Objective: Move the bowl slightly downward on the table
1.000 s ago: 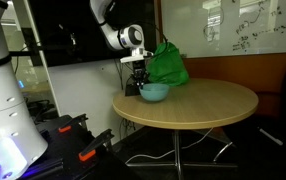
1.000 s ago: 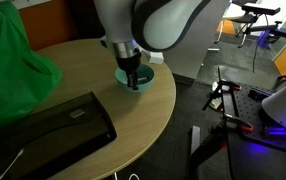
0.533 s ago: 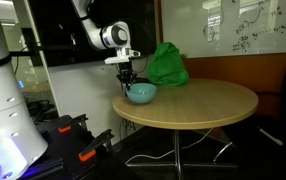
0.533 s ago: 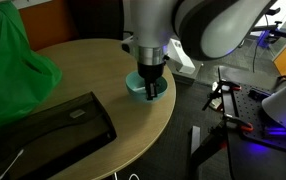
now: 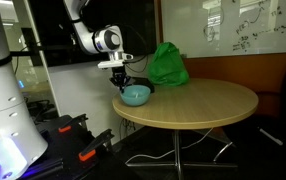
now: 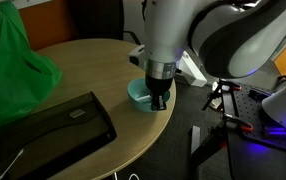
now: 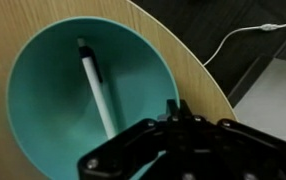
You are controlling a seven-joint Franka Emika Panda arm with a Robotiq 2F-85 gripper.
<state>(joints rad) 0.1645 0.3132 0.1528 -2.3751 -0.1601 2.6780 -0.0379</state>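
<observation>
A teal bowl [image 5: 135, 95] sits on the round wooden table [image 5: 198, 105] right at its edge; it also shows in the exterior view [image 6: 139, 93] and fills the wrist view [image 7: 73, 90]. A white pen [image 7: 96, 88] lies inside it. My gripper [image 5: 120, 80] is shut on the bowl's rim [image 7: 176, 108], also seen from above in an exterior view [image 6: 159, 100], where the arm hides part of the bowl.
A green bag [image 5: 167, 64] stands on the table behind the bowl, also in the exterior view [image 6: 13, 60]. A black case [image 6: 43, 130] lies on the table. The robot base is on a black stand, and cables are on the floor [image 6: 233, 120] beyond the table edge.
My gripper has dragged the bowl across the table toward its edge, away from the green bag, keeping hold of the rim.
</observation>
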